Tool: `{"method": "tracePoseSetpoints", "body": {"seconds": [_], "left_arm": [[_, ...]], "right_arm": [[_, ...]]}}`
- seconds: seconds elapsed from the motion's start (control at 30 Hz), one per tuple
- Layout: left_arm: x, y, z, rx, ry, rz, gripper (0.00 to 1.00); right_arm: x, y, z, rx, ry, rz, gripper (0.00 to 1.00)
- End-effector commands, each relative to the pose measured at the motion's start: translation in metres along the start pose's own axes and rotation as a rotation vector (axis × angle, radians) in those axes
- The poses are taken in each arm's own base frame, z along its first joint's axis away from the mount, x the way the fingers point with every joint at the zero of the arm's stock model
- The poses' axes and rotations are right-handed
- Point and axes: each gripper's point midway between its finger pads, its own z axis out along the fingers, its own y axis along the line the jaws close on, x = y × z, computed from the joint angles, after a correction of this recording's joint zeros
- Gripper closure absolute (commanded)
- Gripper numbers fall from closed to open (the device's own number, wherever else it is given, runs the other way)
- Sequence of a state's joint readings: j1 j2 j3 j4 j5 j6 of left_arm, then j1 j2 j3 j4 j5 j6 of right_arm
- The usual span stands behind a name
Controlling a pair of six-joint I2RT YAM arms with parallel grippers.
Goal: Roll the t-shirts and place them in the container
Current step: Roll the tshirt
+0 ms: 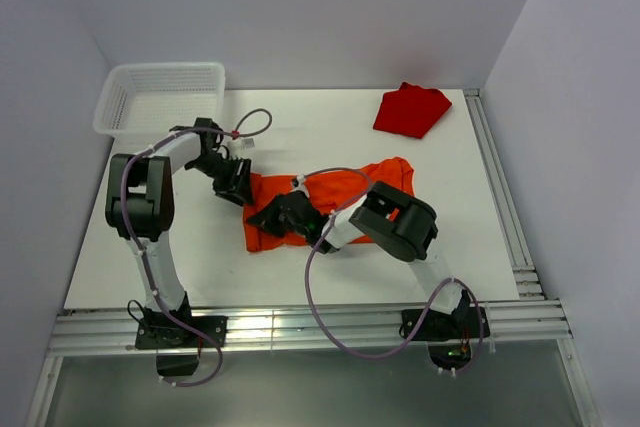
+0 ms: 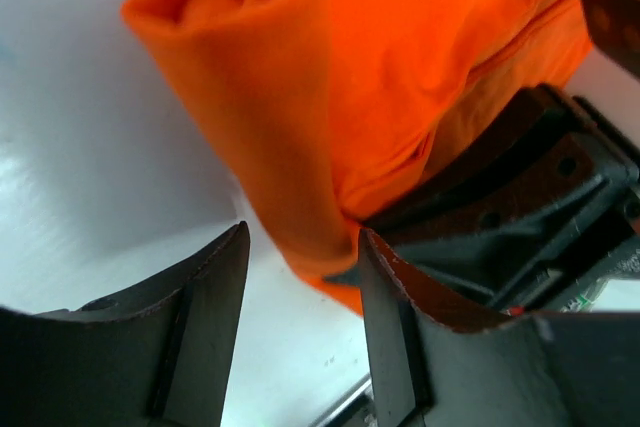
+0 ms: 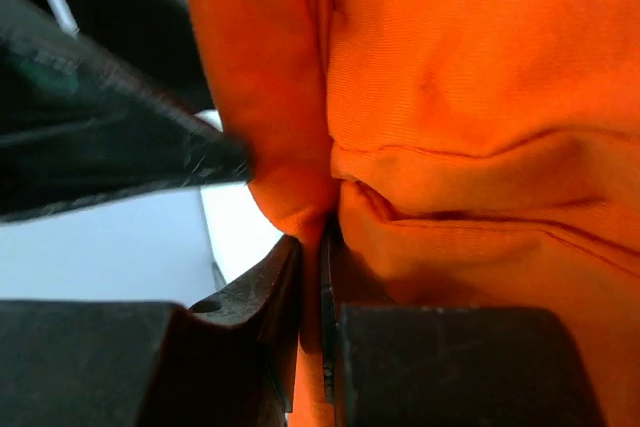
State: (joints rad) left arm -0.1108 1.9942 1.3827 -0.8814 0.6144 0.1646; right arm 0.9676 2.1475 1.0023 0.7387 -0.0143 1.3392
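T-shirts: two on the white worktop [image 1: 480, 227], one orange and one red.
Orange t-shirt [image 1: 340, 190]: one, rumpled and partly doubled over on itself in the middle of the worktop, with both pincers at its left end.
Red t-shirt [image 1: 410, 112]: one, bunched into a rough wedge near the far right corner, well apart from the orange one and from both arms.
Right pincer [image 3: 312, 247]: clenched on a fold of the orange t-shirt, the cloth nipped between fingers that nearly meet.
Left pincer [image 2: 302, 247]: released, jaws standing apart. A rounded fold of orange cloth sits just ahead of the gap and may brush one finger, though the close view does not settle it.
Arms: two, left arm [image 1: 140, 197] and right arm [image 1: 400, 222], both bent inward over the orange t-shirt.
Basket [image 1: 160, 130]: one, white mesh, at the far left corner just beyond the left arm.
Cables: two lilac leads, one looped along each arm; the right arm's cable [image 1: 320, 297] crosses the orange cloth.
In the way: from above, the right arm covers the shirt's lower right part, and the two pincers hide much of its left edge.
Rails [image 1: 300, 327]: aluminium, along the near edge and the right side.
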Motion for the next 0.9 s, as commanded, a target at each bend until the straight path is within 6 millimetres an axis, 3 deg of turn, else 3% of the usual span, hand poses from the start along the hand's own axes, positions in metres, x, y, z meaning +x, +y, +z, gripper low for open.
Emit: {"method": "tracePoseSetpoints", "body": {"seconds": [0.0,0.1,0.2,0.27,0.3,0.43,0.47,0.73,0.87], "left_arm": [[-0.022,-0.002,0.007,0.054,-0.091,0.031,0.48],[-0.027,0.007,0.016,0.035,-0.103,-0.005,0.52],[-0.033,0.015,0.021,0.009,-0.100,-0.031,0.64],[-0.035,0.019,0.021,-0.023,-0.096,-0.041,0.78],[-0.036,0.024,0.020,-0.057,-0.094,-0.043,0.84],[-0.037,0.029,0.017,-0.128,-0.086,-0.044,0.98],[-0.039,0.028,0.015,-0.142,-0.090,-0.038,0.99],[-0.042,0.029,0.005,-0.261,-0.070,0.010,1.00],[-0.043,0.029,0.003,-0.308,-0.054,0.025,1.00]], "right_arm": [[0.003,0.008,-0.001,-0.052,0.022,0.031,0.93],[0.002,0.009,-0.002,-0.055,0.021,0.030,0.93],[0.003,0.006,-0.001,-0.036,0.025,0.015,0.90],[0.000,0.009,-0.001,-0.025,0.009,-0.010,0.84],[0.000,0.004,-0.003,0.017,0.008,-0.024,0.73],[-0.006,0.002,-0.007,0.138,-0.049,-0.133,0.52],[-0.011,0.010,-0.007,0.151,-0.085,-0.151,0.50],[-0.025,0.014,-0.030,0.348,-0.171,-0.269,0.44],[-0.030,0.034,-0.034,0.381,-0.210,-0.327,0.43]]}}
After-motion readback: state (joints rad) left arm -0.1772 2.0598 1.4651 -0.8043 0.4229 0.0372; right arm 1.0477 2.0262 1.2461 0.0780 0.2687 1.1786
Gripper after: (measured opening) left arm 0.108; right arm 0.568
